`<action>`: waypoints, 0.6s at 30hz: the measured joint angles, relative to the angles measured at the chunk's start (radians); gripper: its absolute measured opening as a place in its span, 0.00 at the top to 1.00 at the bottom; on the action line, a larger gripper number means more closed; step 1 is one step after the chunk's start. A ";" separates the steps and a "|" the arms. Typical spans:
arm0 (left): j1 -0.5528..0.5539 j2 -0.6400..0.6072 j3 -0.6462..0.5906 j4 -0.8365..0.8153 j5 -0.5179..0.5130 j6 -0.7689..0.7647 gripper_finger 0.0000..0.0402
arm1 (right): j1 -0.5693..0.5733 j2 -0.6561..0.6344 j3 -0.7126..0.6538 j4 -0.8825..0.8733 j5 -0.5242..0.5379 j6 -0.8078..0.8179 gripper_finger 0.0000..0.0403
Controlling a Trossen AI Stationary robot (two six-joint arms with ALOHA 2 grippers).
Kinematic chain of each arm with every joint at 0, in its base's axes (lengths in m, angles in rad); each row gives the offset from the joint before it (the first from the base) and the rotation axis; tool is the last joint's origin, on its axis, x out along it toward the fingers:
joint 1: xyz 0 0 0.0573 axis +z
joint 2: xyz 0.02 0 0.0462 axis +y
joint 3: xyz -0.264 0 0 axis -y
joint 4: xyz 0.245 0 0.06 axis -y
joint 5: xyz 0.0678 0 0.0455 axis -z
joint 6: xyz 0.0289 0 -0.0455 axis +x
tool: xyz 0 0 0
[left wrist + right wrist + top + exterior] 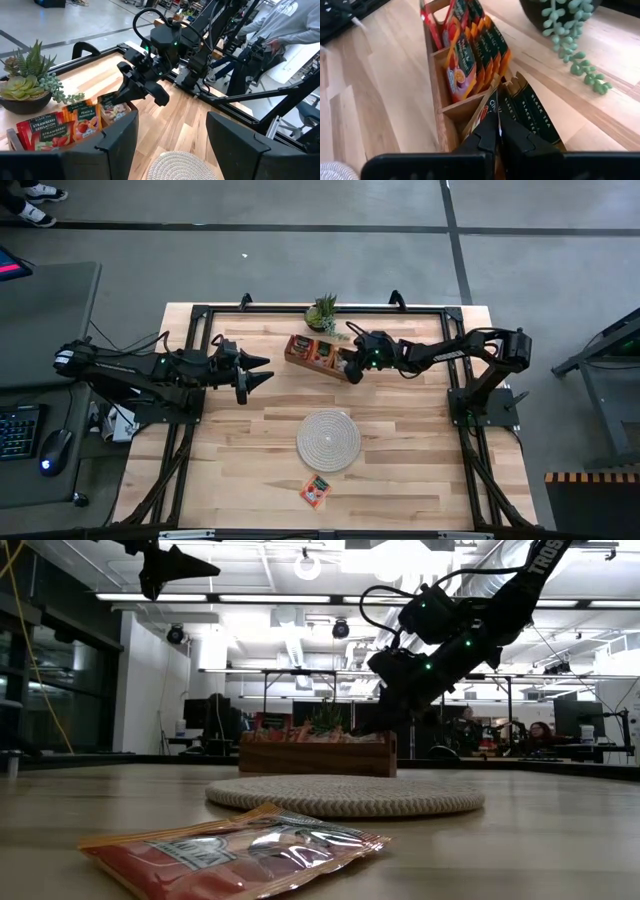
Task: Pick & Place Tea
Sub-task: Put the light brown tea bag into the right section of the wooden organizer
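Upright, tea sachets (pixel 470 60) stand edgewise along tray (pixel 440 95).

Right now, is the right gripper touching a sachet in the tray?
Touching. The right wrist view shows the right gripper with its fingertips closed together on a sachet standing in the end compartment of the wooden tray.

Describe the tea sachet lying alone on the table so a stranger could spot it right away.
Start from the round whitish woven mat at the middle of the light wooden table. Just past it, toward the near edge, lies one flat orange-red foil tea sachet. Every other sachet stands upright in the brown wooden tray at the far side.
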 joint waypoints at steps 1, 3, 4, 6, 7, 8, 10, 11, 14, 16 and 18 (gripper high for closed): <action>0.000 0.000 0.000 0.000 0.000 0.000 0.42 | 0.000 0.000 0.000 0.000 -0.007 -0.007 0.97; 0.000 0.000 0.000 0.000 0.000 0.000 0.42 | 0.000 0.000 0.000 0.000 -0.020 -0.022 0.97; 0.000 0.000 0.000 0.000 0.000 0.000 0.42 | 0.000 -0.001 0.000 0.000 -0.024 -0.027 0.97; 0.000 0.000 0.000 0.000 0.000 0.000 0.42 | 0.000 -0.006 0.000 -0.001 -0.024 -0.031 0.97; 0.000 0.000 0.000 0.000 0.000 0.000 0.42 | 0.000 -0.010 0.000 -0.001 -0.022 -0.035 0.97; 0.000 0.000 0.000 0.000 0.000 0.000 0.42 | 0.000 -0.015 0.000 -0.001 -0.021 -0.041 0.97; 0.000 0.000 0.000 0.000 0.000 0.000 0.42 | 0.000 -0.025 0.000 0.000 -0.021 -0.062 0.97; 0.000 0.000 0.000 0.000 0.000 0.000 0.42 | 0.000 -0.034 0.000 -0.002 -0.021 -0.073 0.97; 0.000 0.000 0.000 0.000 0.000 0.000 0.42 | 0.000 -0.058 -0.001 -0.013 -0.013 -0.095 0.97; 0.000 0.000 0.000 0.000 0.000 0.000 0.42 | -0.001 -0.068 -0.001 -0.020 -0.012 -0.107 0.97; 0.000 0.000 0.000 0.000 0.000 0.000 0.42 | -0.001 -0.069 -0.001 -0.023 -0.016 -0.107 0.97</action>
